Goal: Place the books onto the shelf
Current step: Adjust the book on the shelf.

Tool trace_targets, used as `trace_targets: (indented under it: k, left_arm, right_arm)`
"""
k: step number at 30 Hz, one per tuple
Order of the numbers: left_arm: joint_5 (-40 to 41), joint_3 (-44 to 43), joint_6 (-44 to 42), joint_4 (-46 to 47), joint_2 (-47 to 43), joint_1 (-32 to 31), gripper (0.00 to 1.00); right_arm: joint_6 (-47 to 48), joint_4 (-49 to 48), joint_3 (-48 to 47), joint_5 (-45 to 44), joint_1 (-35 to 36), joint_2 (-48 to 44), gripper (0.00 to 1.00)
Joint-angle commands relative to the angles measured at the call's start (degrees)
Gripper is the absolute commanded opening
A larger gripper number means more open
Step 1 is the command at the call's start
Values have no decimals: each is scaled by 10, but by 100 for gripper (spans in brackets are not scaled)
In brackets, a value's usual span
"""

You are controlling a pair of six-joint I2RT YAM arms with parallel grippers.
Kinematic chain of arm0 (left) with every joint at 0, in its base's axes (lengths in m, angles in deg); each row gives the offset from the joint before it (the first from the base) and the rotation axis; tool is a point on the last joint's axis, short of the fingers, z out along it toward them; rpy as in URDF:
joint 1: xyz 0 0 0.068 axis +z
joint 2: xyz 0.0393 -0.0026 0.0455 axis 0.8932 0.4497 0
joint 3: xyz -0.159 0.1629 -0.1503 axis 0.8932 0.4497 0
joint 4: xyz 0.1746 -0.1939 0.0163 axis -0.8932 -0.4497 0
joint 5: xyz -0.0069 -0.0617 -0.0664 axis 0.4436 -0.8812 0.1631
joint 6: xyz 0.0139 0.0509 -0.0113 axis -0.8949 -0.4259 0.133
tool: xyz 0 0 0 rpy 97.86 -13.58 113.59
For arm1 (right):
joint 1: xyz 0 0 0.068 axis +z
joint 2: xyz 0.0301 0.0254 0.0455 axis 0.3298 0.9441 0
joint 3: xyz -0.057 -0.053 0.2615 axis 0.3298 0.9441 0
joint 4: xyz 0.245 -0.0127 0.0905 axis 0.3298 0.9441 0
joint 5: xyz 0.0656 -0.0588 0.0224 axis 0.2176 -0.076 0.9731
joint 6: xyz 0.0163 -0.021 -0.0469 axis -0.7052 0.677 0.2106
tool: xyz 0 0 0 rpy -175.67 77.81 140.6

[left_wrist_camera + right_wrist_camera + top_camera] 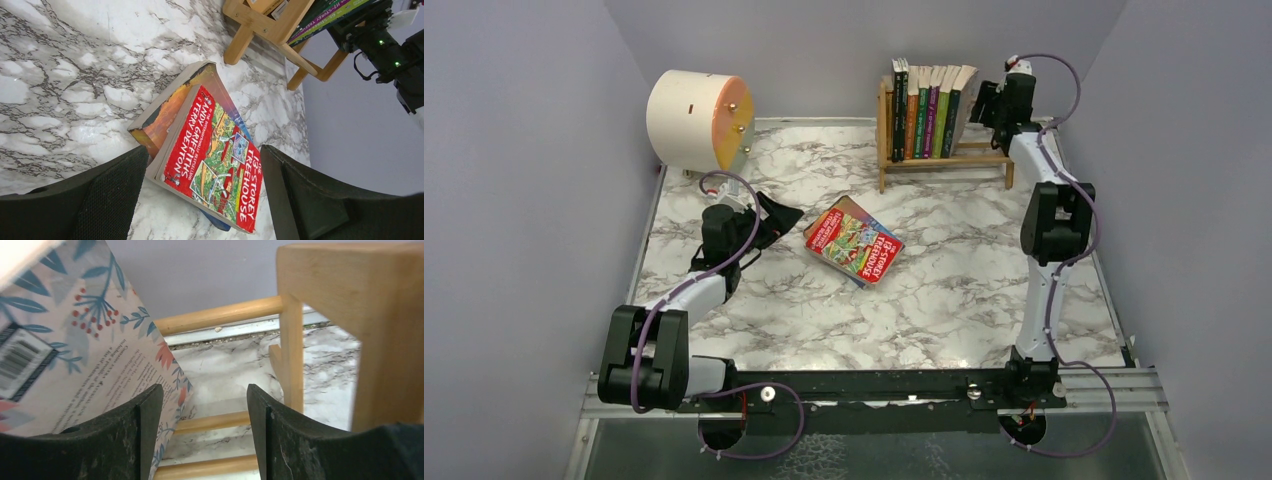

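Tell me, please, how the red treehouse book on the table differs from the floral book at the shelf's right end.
The treehouse book lies flat atop another book on the table; the floral book leans tilted in the shelf. The treehouse cover is red with green pictures; the floral book's is pale with blue leaves and red berries. Both are paperbacks.

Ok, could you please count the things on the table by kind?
Standing books: about 8, spines too tight to be sure
Lying books: 2, it seems
Shelf: 1
Cream cylinder: 1
Total: about 12
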Motion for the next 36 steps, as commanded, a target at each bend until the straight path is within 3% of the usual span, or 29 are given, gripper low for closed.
trace_targets:
  k: [1, 9, 16, 21, 29, 36]
  left_arm:
    - [0, 4, -5, 19, -15, -3, 77]
    - [-11, 2, 10, 27, 10, -3, 77]
    - [-25, 29, 37, 62, 16, -3, 80]
    - [-49, 59, 56, 91, 18, -4, 82]
    - [-79, 102, 66, 120, 16, -3, 83]
    - [-94, 116, 67, 145, 37, -8, 84]
  right_arm:
    - [-19, -45, 27, -40, 1, -76, 61]
    - [-18, -95, 162, 25, 22, -233, 56]
    - [78, -84, 302, -10, 168, -386, 60]
    - [78, -76, 409, -19, 286, -474, 62]
    - [101, -43, 502, -92, 450, -497, 63]
    - [57, -56, 566, -137, 486, -494, 63]
